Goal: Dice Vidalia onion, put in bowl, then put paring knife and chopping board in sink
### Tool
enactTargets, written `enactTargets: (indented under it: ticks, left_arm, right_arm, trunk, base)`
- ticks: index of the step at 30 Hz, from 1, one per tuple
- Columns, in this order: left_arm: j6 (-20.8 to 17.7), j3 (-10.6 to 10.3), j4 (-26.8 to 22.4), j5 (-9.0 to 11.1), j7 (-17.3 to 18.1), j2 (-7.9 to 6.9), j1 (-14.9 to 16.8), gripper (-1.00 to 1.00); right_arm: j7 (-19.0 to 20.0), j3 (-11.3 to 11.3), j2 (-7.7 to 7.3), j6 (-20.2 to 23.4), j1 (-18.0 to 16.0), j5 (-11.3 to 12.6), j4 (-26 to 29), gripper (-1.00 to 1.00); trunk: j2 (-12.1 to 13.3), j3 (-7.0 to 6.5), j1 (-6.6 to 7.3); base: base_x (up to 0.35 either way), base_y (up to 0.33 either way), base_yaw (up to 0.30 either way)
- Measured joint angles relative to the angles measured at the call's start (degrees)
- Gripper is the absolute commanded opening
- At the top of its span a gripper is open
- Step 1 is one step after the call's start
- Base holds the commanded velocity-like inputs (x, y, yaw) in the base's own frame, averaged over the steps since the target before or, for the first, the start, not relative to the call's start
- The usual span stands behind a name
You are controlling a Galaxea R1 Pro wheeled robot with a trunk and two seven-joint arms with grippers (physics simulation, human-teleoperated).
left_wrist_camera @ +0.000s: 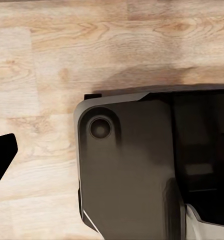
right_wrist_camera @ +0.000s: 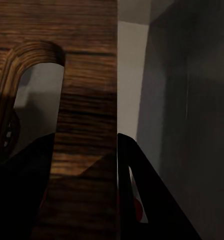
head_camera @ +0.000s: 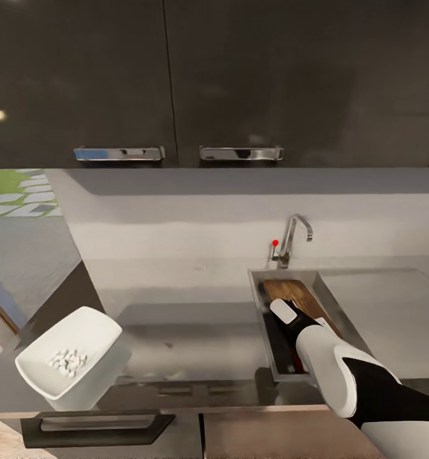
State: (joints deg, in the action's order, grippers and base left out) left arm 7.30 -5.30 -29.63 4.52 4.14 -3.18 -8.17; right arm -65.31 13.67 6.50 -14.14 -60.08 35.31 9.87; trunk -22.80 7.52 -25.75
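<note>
We see the right arm reaching down into the sink (head_camera: 264, 280) at centre-right of the head view, where the board (head_camera: 300, 299) leans tilted inside the basin. In the right wrist view the right gripper's (right_wrist_camera: 84, 165) dark fingers (right_wrist_camera: 142, 190) sit either side of the board's (right_wrist_camera: 87, 100) edge by the handle slot — clamped on it. At lower left the bowl (head_camera: 71, 363) rests on the countertop (head_camera: 189, 344) with white onion dice (head_camera: 67, 361) inside; the left gripper's state — we cannot tell.
</note>
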Motion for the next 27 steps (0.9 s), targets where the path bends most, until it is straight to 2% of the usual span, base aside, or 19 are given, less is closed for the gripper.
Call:
enactTargets:
  ticks: [14,27]
  left_arm:
    - [0.0,0.0,0.1,0.0,0.0,0.0,0.0,1.0]
    - [0.0,0.0,0.2,0.0,0.0,0.0,0.0,1.0]
  right_arm:
    - [0.3,-0.1,-0.09,0.1,0.0,0.0,0.1,-1.0]
    - [1.6,-0.3,0.01,0.2,0.0,-0.3,0.0,-1.0]
  trunk:
    - [0.0,1.2,0.0]
    - [0.0,1.32,0.0]
  base:
    - [0.05,-0.054,0.011]
    - [0.005,-0.004,0.0]
